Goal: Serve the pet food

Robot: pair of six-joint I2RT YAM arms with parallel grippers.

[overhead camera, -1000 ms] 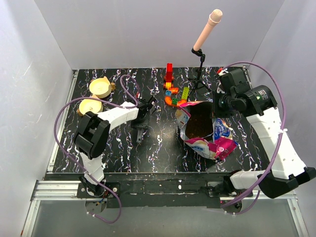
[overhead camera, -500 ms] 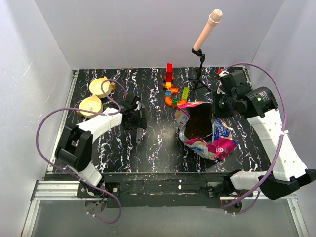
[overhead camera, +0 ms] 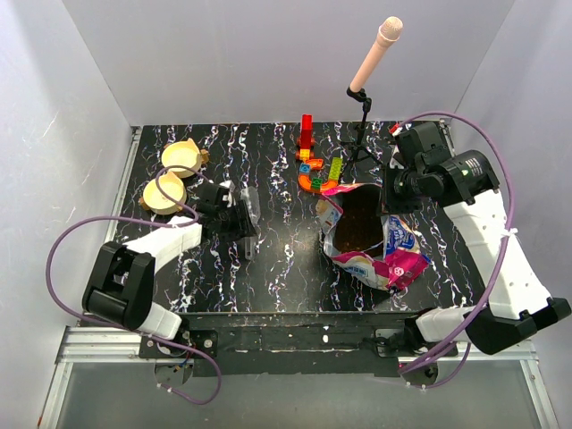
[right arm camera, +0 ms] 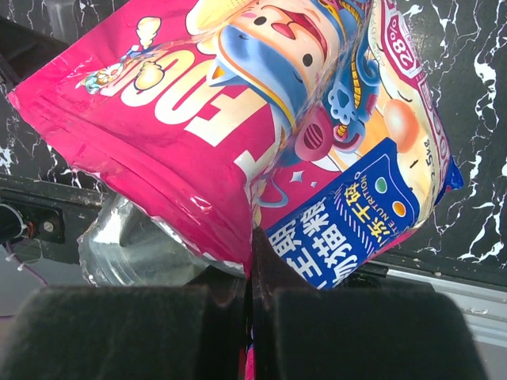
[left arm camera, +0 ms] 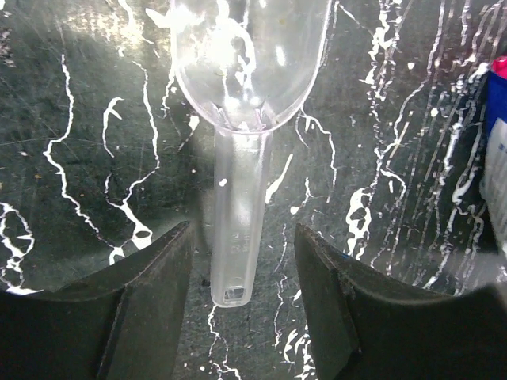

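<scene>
Bright, even overhead light; white glare on the clear scoop [left arm camera: 245, 55]; soft close-up focus.

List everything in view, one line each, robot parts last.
pet food: one mass, dark brown, inside the open bag
bag: one, pink, blue and white foil, centre-right of the table
scoop: one, clear plastic, lying left of the bag
bowls: two, tan, far-left corner
toy blocks: one cluster, multicoloured, behind the bag
microphone: one, pink, on a black stand at the far edge
table: one, black with white veining
left end effector: one, black, open astride the scoop handle
right end effector: one, black, shut on the bag's edge
</scene>
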